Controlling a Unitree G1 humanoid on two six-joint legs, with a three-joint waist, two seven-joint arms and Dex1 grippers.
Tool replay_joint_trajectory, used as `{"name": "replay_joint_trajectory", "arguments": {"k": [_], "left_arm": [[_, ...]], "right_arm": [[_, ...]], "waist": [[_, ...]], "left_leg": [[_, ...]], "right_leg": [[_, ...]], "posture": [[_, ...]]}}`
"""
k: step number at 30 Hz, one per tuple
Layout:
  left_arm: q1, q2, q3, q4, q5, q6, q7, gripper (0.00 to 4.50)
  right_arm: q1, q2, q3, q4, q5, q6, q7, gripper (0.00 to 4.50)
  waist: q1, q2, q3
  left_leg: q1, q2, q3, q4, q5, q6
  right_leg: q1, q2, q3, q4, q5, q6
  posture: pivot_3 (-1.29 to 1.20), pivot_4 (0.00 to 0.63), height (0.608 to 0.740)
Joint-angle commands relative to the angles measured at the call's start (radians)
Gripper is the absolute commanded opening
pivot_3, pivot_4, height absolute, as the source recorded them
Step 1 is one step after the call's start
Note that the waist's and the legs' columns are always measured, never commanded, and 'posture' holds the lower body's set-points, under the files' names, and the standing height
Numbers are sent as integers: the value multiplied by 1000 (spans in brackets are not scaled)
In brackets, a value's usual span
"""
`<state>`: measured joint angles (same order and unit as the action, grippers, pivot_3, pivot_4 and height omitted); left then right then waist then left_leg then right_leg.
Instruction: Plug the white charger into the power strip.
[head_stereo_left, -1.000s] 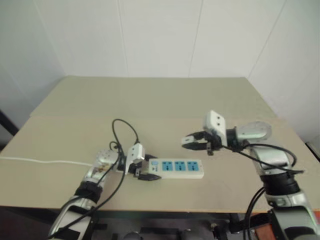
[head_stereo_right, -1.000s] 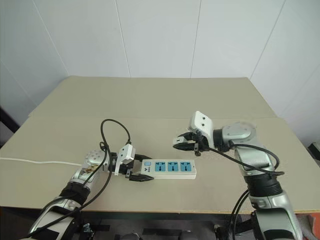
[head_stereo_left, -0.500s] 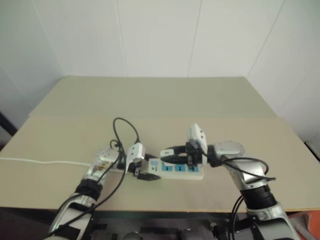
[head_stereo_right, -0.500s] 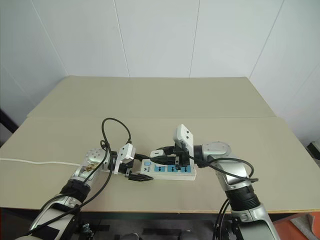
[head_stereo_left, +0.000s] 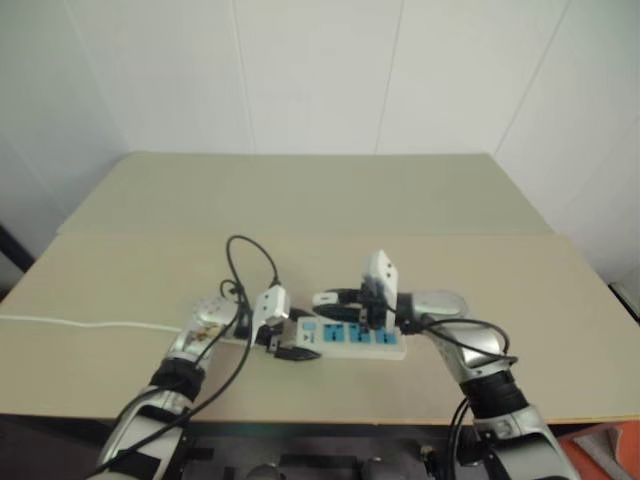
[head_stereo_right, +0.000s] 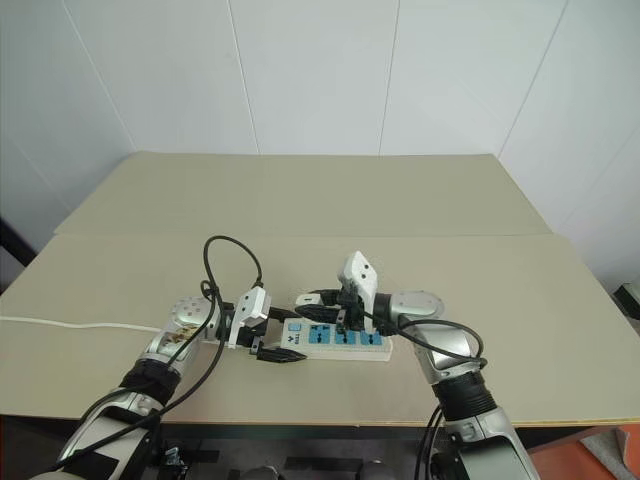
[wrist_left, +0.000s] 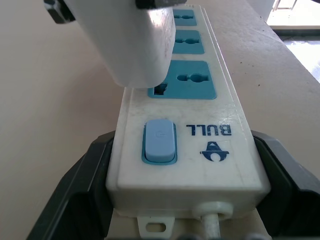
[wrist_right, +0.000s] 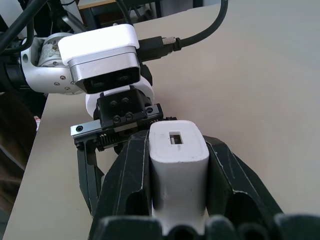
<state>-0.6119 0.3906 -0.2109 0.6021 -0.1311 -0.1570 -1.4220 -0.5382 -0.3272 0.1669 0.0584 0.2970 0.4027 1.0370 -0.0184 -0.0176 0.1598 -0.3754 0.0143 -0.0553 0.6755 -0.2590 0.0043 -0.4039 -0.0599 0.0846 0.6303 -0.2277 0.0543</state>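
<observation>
On the beige desk (head_stereo_right: 300, 215), near its front edge, the power strip (head_stereo_right: 338, 339) is lying flat with its long axis running left to right, its switch end toward the left hand (head_stereo_right: 277, 336). That hand is reaching in low from the left, pointing rightward, and its two black fingers (wrist_left: 82, 190) are clamping the strip's switch end from both sides. The right hand (head_stereo_right: 318, 305) is stretching in from the right, pointing leftward, nearly level, just above the strip. Its fingers (wrist_right: 125, 182) are pinching the white charger (wrist_right: 177, 167), which is hanging over the socket nearest the switch, close above its blue face.
</observation>
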Motion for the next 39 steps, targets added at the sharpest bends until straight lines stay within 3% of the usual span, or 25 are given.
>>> {"name": "replay_joint_trajectory", "arguments": {"k": [1, 18, 39], "left_arm": [[26, 7, -42, 2, 34, 2, -7, 3299], [46, 22, -41, -26, 32, 14, -5, 3299], [54, 45, -42, -46, 26, 29, -6, 3299]], "right_arm": [[-6, -3, 3, -7, 6, -34, 5, 1151], [20, -21, 42, -8, 0, -56, 43, 1151], [50, -86, 44, 195, -61, -218, 54, 1151]], "waist": [[0, 0, 0], [-1, 0, 0], [-2, 0, 0]], "left_leg": [[0, 0, 0, 0, 0, 0], [0, 0, 0, 0, 0, 0], [1, 0, 0, -1, 0, 0]], "right_leg": [[0, 0, 0, 0, 0, 0], [0, 0, 0, -1, 0, 0], [1, 0, 0, -1, 0, 0]], "posture": [[0, 150, 740], [0, 150, 740], [0, 150, 740]]}}
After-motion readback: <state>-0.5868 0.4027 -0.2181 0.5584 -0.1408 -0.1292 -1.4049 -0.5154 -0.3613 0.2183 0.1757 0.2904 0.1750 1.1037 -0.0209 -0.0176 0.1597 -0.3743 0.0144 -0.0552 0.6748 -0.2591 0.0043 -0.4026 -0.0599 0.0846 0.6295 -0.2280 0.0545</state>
